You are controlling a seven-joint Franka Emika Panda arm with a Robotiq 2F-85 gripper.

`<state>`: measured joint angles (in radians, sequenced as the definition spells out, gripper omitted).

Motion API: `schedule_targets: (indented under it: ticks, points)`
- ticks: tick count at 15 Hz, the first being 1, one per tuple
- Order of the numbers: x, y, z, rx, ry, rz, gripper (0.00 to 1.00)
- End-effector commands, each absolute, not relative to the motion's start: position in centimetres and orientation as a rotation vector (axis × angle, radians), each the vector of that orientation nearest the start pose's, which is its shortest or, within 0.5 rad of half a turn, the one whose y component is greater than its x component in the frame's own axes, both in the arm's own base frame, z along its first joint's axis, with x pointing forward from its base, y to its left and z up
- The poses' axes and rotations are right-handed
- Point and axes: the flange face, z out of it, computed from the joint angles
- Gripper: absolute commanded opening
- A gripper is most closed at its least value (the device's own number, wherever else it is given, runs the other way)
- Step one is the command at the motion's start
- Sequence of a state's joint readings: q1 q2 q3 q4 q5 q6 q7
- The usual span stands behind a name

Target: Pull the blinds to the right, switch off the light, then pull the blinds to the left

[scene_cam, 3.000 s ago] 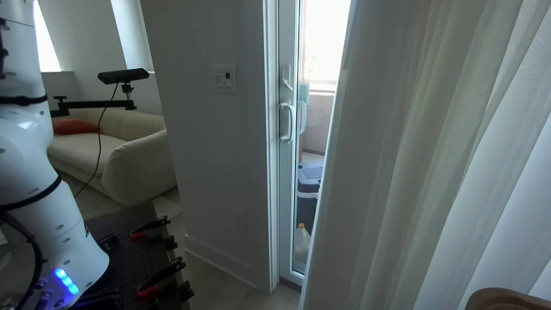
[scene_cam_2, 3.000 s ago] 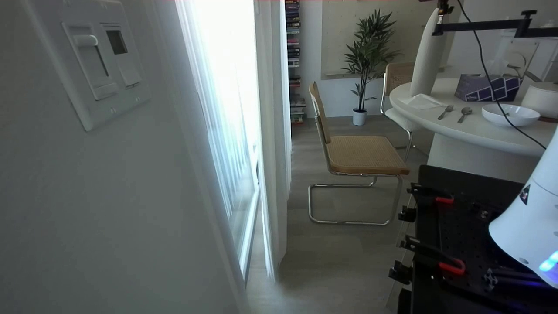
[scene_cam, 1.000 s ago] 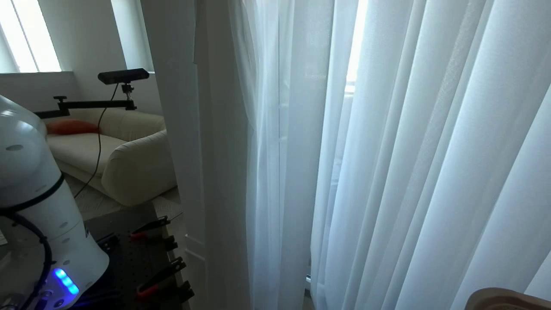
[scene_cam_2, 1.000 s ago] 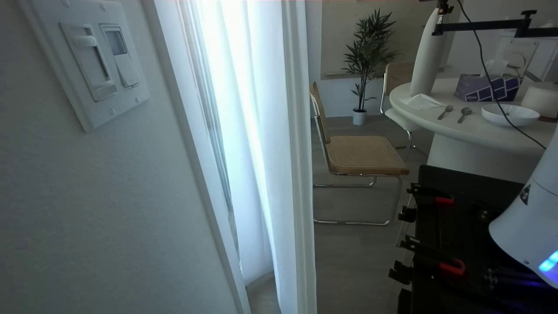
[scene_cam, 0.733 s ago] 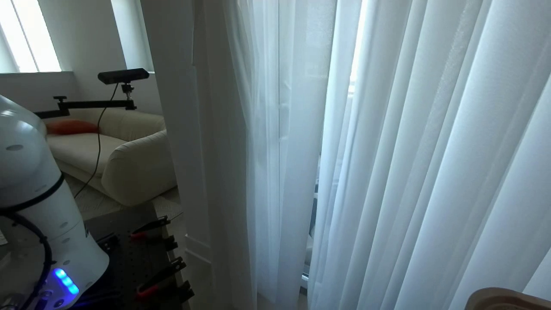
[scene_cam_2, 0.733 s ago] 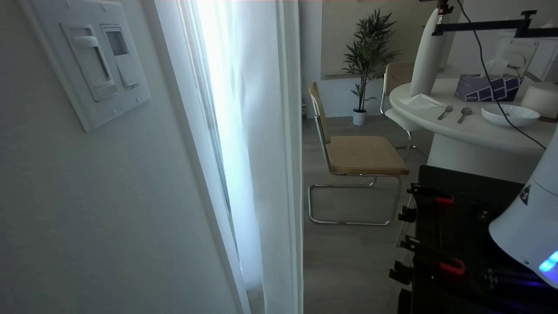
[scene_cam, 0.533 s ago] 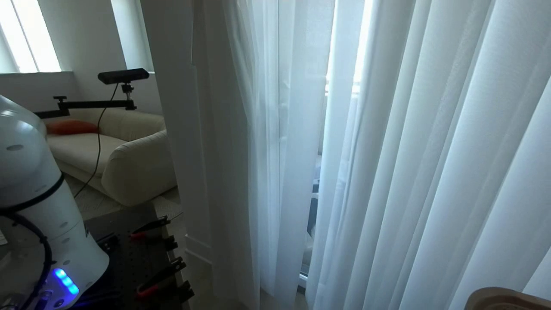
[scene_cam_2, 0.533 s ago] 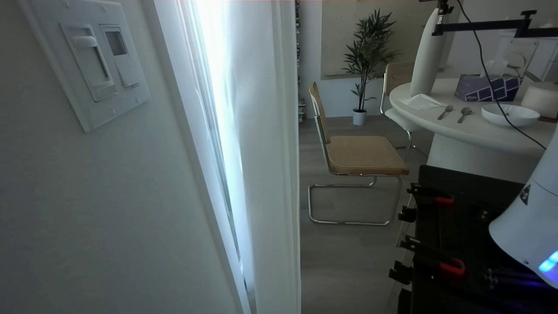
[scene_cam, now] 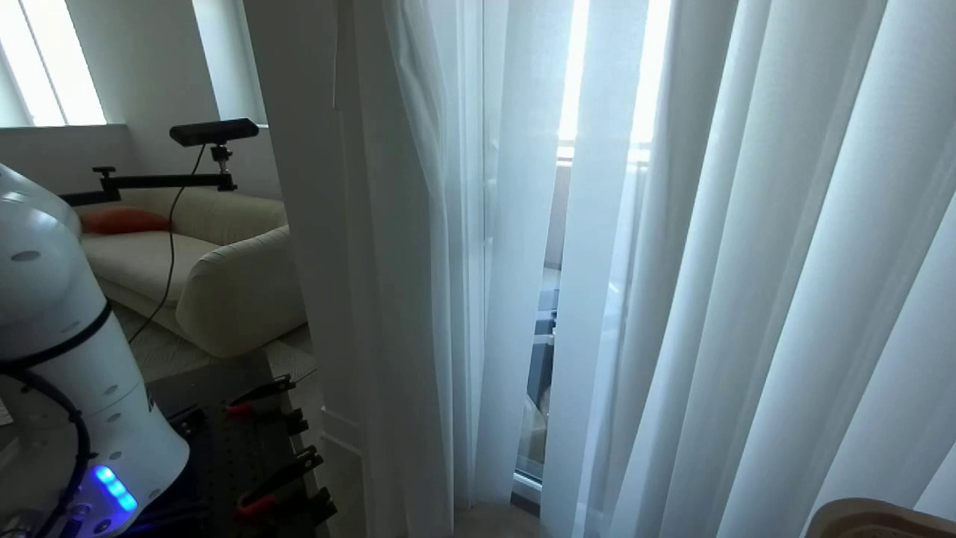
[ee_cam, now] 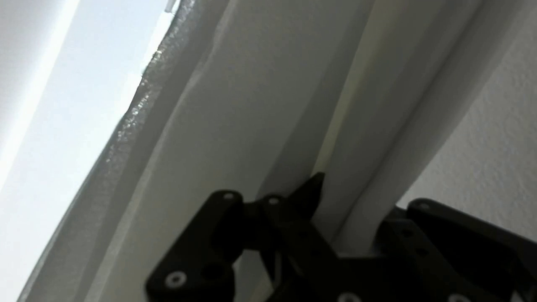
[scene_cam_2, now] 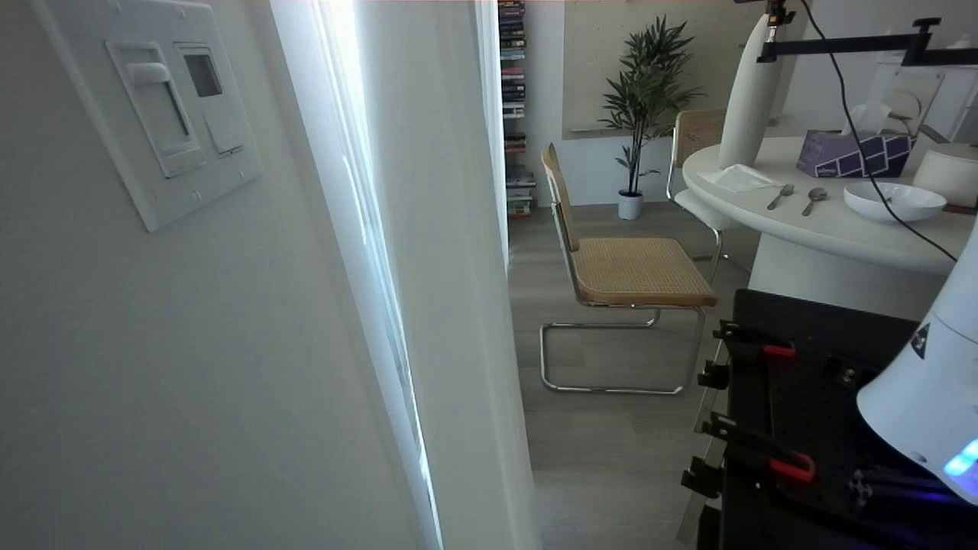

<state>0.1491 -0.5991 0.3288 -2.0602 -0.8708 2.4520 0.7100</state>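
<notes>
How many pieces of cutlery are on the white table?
2, both left of the white bowl in an exterior view: a fork, and a spoon nearer the bowl. More could be hidden in or behind the bowl.

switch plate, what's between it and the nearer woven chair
In an exterior view, right of the switch plate: wall, a bright strip, the white curtain, then some floor.
</notes>
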Motion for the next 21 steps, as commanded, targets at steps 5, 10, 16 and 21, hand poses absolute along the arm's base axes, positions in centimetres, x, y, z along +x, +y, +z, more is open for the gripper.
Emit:
schedule_targets:
  ticks: [5, 10, 16, 21]
  points:
    - [35.2, 27.1, 71.7, -2.660, -0.618, -1.972, 0.02]
    - [35.6, 25.6, 71.8, -2.775, -0.635, -1.982, 0.02]
    - [35.1, 22.8, 72.0, -3.076, -0.266, -2.099, 0.02]
    - [42.3, 13.9, 69.2, -3.372, -0.131, -2.039, 0.02]
